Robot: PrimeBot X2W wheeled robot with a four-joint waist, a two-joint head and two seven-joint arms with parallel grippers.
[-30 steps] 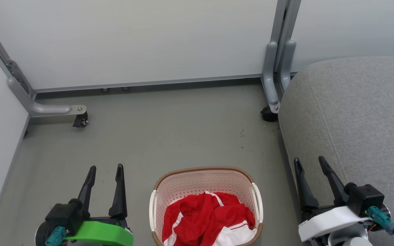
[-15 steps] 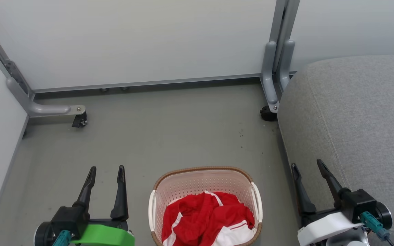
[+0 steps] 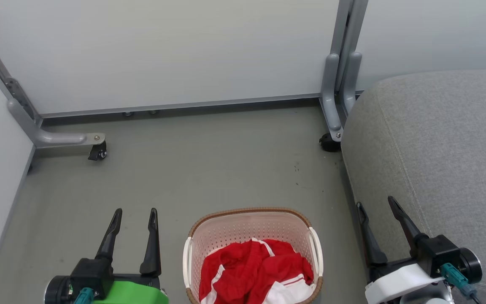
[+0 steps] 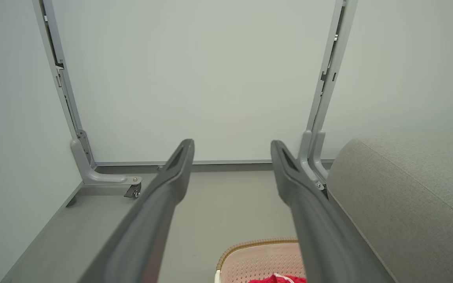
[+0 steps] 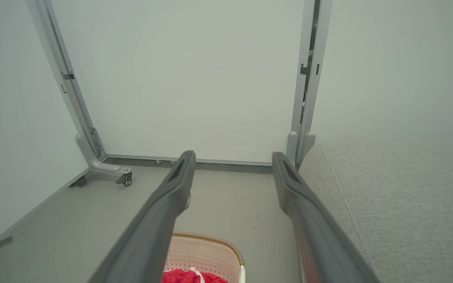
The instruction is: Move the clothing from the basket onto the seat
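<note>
The cream perforated basket (image 3: 251, 223) with a brown rim stands on the floor at the bottom centre of the head view. Bright red clothing (image 3: 251, 270) with white stripes lies crumpled inside it. The grey fabric seat (image 3: 441, 147) rises to the right. My left gripper (image 3: 136, 211) is open and empty, left of the basket. At the seat's left edge, right of the basket, my right gripper (image 3: 376, 202) is open too. The left wrist view catches the basket (image 4: 258, 255), a bit of red clothing (image 4: 277, 279) and the seat (image 4: 403, 196). The right wrist view has the basket (image 5: 205, 251).
White partition panels stand behind, on grey frames. One caster foot (image 3: 97, 150) sits at the far left and another (image 3: 329, 141) beside the seat's far corner. Grey floor (image 3: 209, 164) stretches between the basket and the panels.
Both grippers are at about the same height and stay open. The picture has shifted slightly, so the camera moved. Basket and clothing are unchanged.
</note>
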